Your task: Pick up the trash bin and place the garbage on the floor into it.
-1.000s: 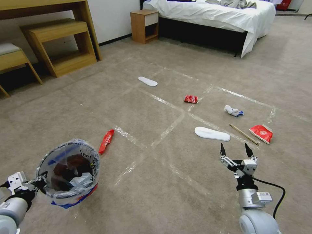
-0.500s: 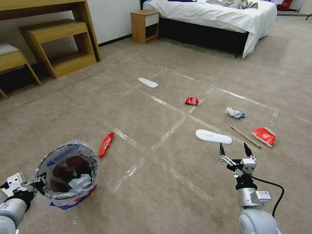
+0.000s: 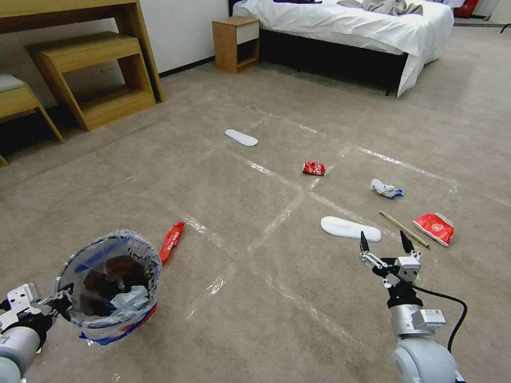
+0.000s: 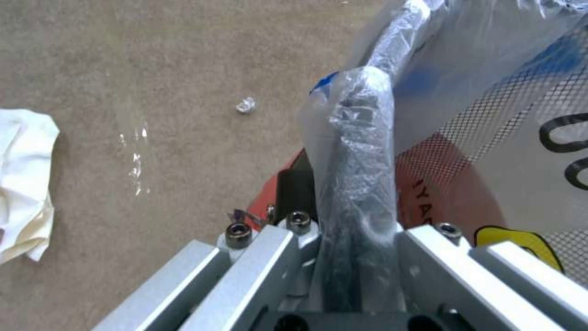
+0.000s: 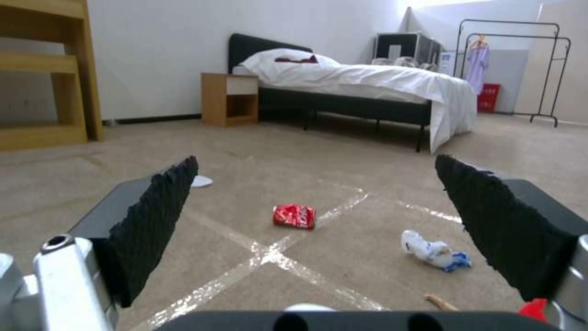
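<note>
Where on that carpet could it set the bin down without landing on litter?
Bare carpet lies between the long red wrapper and the near white flat insole, ahead of the red plastic-lined trash bin. It is crowded around the open right end effector: insole, wooden stick, red packet.

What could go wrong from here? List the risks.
1. The left gripper pinches only the rim of the round red trash bin through its crinkled clear plastic liner; the bin might slip or tilt and spill.
2. The open right gripper hovers near the flat white insole; so thin against the beige carpet, the fingers may slide over it.
</note>
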Tool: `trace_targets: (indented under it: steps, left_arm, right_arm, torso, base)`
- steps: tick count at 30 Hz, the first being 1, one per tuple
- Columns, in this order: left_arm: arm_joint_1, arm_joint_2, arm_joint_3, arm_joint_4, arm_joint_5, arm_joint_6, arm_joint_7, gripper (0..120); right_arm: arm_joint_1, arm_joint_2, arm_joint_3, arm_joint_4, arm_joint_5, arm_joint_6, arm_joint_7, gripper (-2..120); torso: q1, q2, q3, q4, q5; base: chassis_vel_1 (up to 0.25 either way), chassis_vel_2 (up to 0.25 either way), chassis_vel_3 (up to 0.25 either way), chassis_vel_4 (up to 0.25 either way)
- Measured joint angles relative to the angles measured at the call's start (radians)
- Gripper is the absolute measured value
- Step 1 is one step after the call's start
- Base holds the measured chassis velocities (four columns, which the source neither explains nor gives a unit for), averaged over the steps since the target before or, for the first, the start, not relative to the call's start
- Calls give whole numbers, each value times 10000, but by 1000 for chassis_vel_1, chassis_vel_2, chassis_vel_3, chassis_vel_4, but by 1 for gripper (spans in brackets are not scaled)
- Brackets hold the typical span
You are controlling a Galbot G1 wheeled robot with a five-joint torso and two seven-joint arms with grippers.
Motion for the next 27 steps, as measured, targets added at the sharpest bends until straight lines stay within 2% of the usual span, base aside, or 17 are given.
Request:
trace_targets:
  steps: [27]
  left_arm:
    - [-196,62,59,318,-5,-26,48,1]
  right_arm:
    - [208,209,-81,-185,-144,-178,33,98]
  torso:
    - [0,-2,0,0,0]
  base:
    - [-84,83,86,-86]
